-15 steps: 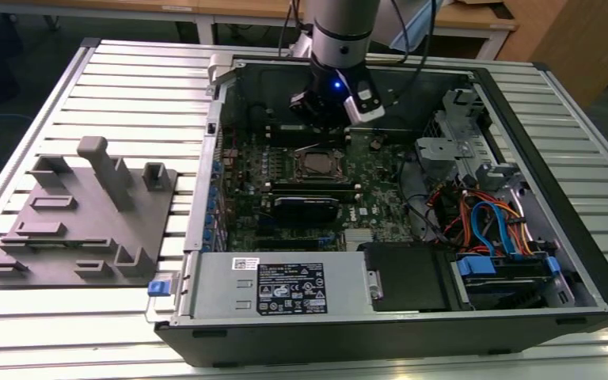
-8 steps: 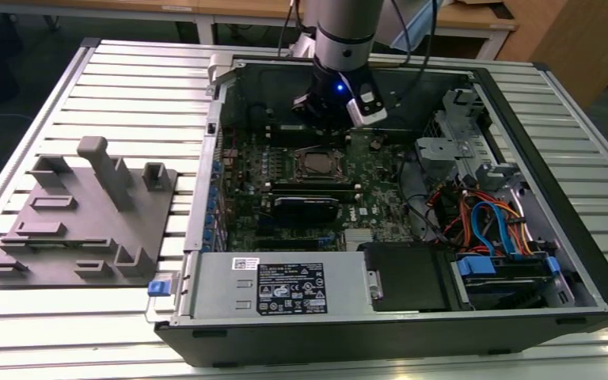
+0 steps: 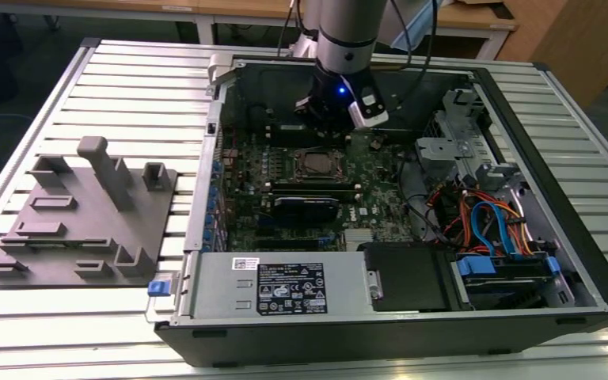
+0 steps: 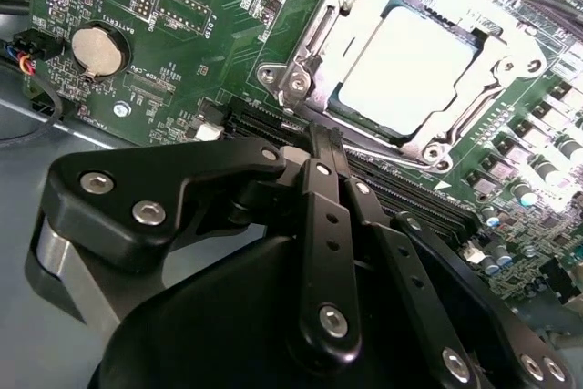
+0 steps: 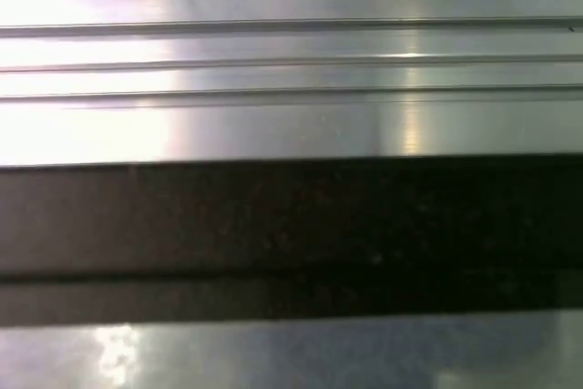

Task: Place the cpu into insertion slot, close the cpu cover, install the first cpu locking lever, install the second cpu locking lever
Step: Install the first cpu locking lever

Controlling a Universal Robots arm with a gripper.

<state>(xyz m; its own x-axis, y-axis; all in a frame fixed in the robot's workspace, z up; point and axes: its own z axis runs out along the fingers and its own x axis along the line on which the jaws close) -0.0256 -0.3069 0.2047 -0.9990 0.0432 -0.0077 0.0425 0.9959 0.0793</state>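
Cpu, small flat pale-silver square chip [image 4: 410, 66], sits seated at upper centre of exterior view, thin grey metal-frame cpu cover [image 4: 319, 38] down over it. My black gripper [image 4: 321, 134] is clenched, empty, just beside that frame. Lever-locking step, I judge; calls for fine, light contact.

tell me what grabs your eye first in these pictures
The open computer case on the slatted table stands out first, its green motherboard exposed and the robot arm above it. In the second wrist view the bright silver cpu sits framed by the grey cpu cover, just beyond the black hand.
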